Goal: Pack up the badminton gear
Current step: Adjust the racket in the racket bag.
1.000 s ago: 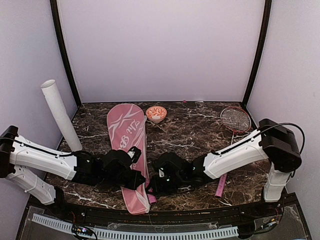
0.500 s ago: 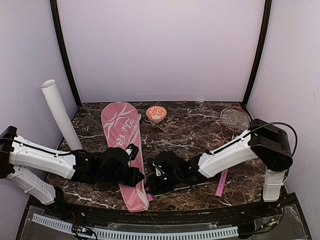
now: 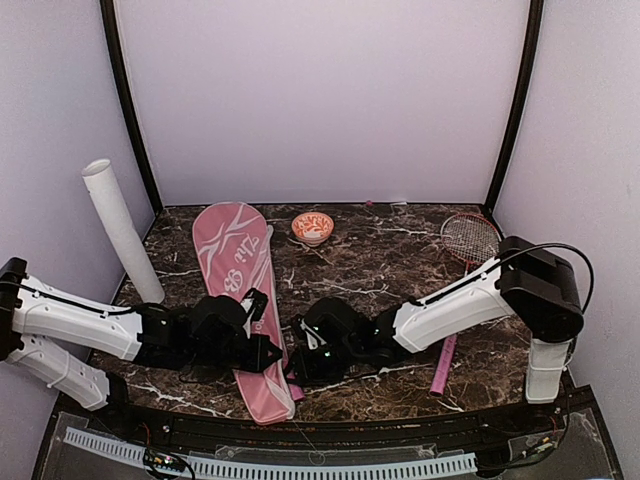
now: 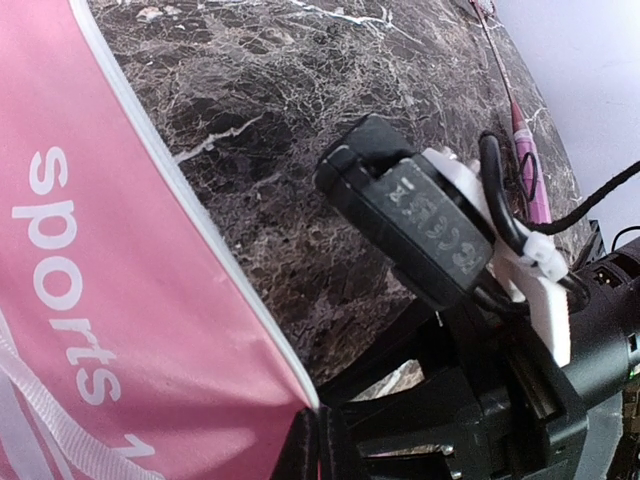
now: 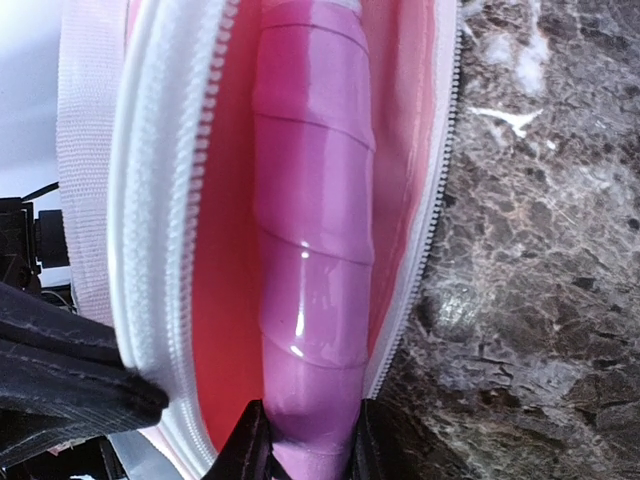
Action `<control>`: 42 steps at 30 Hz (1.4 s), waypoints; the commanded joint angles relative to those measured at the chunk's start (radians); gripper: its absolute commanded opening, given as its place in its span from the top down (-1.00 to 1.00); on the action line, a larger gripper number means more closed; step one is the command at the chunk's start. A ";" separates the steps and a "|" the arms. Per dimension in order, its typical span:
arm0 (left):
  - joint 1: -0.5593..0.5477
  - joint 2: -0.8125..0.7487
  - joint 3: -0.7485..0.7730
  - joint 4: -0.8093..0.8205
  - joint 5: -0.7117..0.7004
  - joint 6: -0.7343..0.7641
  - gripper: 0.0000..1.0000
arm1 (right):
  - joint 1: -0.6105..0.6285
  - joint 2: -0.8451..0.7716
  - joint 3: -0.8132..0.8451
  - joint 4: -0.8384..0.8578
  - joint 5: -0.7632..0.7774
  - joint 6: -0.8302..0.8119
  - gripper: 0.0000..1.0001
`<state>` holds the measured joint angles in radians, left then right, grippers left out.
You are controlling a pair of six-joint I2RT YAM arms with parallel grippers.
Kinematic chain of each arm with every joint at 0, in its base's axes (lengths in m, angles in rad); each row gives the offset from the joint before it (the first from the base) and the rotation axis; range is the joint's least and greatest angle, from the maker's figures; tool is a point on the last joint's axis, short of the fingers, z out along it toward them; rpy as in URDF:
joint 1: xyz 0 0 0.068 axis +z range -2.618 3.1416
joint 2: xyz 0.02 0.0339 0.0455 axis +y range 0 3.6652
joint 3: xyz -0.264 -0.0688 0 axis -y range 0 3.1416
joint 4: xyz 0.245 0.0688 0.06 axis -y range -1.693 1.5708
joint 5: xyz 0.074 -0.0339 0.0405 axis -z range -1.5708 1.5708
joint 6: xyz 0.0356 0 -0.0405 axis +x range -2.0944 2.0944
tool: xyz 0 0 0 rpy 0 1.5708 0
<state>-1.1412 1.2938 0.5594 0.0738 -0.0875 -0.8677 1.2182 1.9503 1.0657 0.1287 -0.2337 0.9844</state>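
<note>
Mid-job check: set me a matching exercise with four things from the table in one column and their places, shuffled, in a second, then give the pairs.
1. tube
2. bowl
3. racket
4. handle gripped by the right tool

A. inside the unzipped cover
B. near the far edge, middle
C. tilted, at the left edge
D. flat on the right side, uncovered

Pairs: 1-C, 2-B, 3-D, 4-A
</note>
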 commanded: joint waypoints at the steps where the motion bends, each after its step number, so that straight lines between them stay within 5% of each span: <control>1: -0.016 -0.040 -0.011 0.048 0.130 -0.001 1.00 | -0.036 0.010 0.062 0.178 0.064 -0.041 0.70; 17: -0.011 -0.067 -0.058 0.101 0.158 -0.032 1.00 | -0.036 0.003 0.073 0.201 0.082 -0.073 0.69; 27: -0.011 0.014 -0.013 0.181 0.270 0.099 1.00 | -0.036 -0.123 -0.022 0.126 0.134 -0.080 0.69; 42: -0.011 0.129 0.029 0.281 0.405 0.160 1.00 | -0.036 -0.116 -0.102 0.282 0.065 -0.133 0.67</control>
<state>-1.1191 1.4277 0.5694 0.2817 0.1204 -0.7361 1.2167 1.8439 0.9417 0.1116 -0.2447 0.9215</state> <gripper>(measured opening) 0.007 0.223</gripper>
